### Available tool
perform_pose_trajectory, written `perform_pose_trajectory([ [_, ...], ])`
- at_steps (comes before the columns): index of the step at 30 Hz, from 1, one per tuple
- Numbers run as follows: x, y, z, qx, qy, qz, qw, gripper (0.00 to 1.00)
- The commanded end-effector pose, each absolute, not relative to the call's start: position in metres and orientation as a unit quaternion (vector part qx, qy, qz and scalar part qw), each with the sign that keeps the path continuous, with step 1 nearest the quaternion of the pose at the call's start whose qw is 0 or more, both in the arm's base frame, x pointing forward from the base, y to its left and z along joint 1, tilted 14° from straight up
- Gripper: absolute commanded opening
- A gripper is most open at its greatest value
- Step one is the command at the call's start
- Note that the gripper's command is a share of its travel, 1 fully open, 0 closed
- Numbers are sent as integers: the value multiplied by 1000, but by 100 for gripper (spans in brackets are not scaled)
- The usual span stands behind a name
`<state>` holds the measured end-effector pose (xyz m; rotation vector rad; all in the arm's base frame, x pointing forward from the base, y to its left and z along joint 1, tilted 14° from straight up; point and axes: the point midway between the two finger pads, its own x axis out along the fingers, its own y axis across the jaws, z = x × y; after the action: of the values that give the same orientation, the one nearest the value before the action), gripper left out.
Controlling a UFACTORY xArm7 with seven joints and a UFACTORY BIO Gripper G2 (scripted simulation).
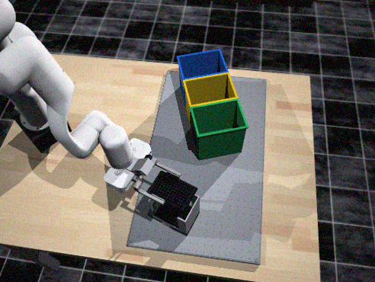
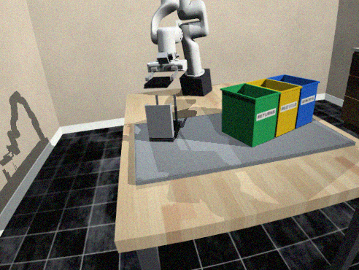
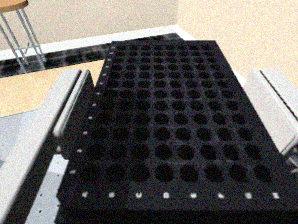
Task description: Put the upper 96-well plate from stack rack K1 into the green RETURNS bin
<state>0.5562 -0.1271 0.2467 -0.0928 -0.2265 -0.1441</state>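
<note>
We have the upper plate, a black rectangular 96-well plate (image 1: 176, 187) (image 2: 158, 82) (image 3: 165, 117), up in the air above its stack rack. Our end effector (image 1: 171, 188) (image 2: 161, 77) (image 3: 166, 82) is clamped on it, one long grey finger along each side. The white jointed arm (image 1: 57, 88) (image 2: 166, 40) reaches over from its base on the wooden bench (image 1: 290, 171) (image 2: 219, 204) (image 3: 30, 90).

Below the plate we see K1, the small rack with pale grey walls and a dark foot (image 1: 193, 213) (image 2: 159, 122), upright on the grey dotted mat (image 1: 236, 236) (image 2: 197, 160) (image 3: 20, 125). In the exterior view there is a gap between the raised plate and the top of the rack. Something dark shows inside the rack from the top, but we cannot make out the lower plate well enough to describe how it sits.

Well apart from the rack, the three open-topped bins stand upright in a row: the green bin labelled RETURNS (image 1: 221, 144) (image 2: 238, 117) nearest the rack, the yellow bin (image 1: 209, 89) (image 2: 288, 114) in the middle, the blue bin (image 1: 202, 64) (image 2: 308, 106) at the far end. Our plate is outside all of them. The wrist view shows its wells face up, with small pale marks along two edges.
</note>
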Motion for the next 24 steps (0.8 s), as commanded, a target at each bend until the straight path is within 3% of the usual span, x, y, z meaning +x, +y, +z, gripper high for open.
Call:
perform_pose_trajectory([
  [1, 556, -126, 251, -46, -114, -71, 990, 0],
  [13, 556, -126, 251, -46, -114, -71, 990, 0],
  [24, 561, -97, 247, -63, -106, 77, 989, 0],
])
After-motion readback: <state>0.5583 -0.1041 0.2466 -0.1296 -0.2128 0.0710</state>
